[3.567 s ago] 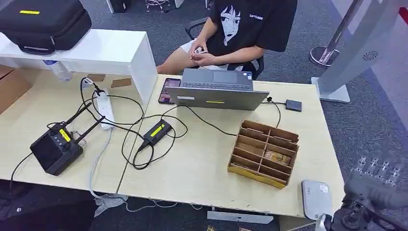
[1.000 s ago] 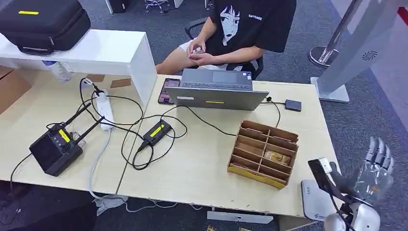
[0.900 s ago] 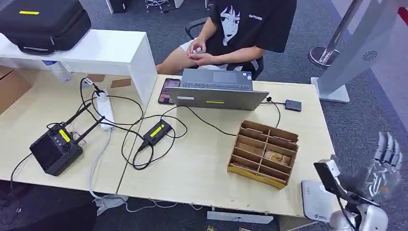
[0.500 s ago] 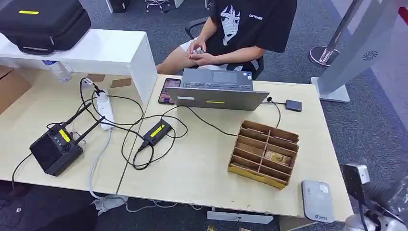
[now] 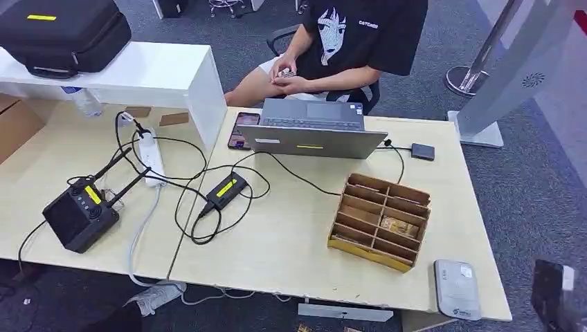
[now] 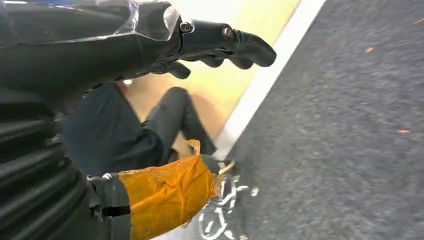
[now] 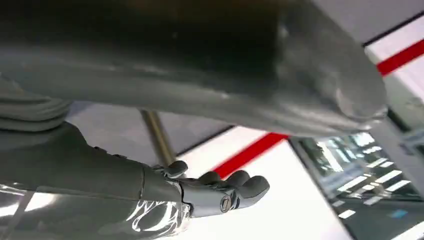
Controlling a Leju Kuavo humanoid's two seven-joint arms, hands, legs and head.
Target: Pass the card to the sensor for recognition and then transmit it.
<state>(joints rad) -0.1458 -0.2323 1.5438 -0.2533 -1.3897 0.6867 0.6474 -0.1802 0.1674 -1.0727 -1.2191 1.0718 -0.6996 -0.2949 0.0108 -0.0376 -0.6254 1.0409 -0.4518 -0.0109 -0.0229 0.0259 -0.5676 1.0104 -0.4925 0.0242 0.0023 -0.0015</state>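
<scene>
The right hand (image 7: 220,192), fingers loosely apart and holding nothing, is hanging off the table's right edge, nearest the grey card reader (image 5: 457,288).

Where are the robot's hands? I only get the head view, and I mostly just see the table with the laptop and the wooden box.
Observer: The left wrist view has the left hand. Its dark fingers are stretched out with nothing in them.
Operator: What's the right one doing? Is it holding anything?
Observer: No. In the right wrist view the right hand is empty, with its silver fingers a little curled.
Operator: What's past the left hand?
Observer: Grey carpet, not the tabletop.
</scene>
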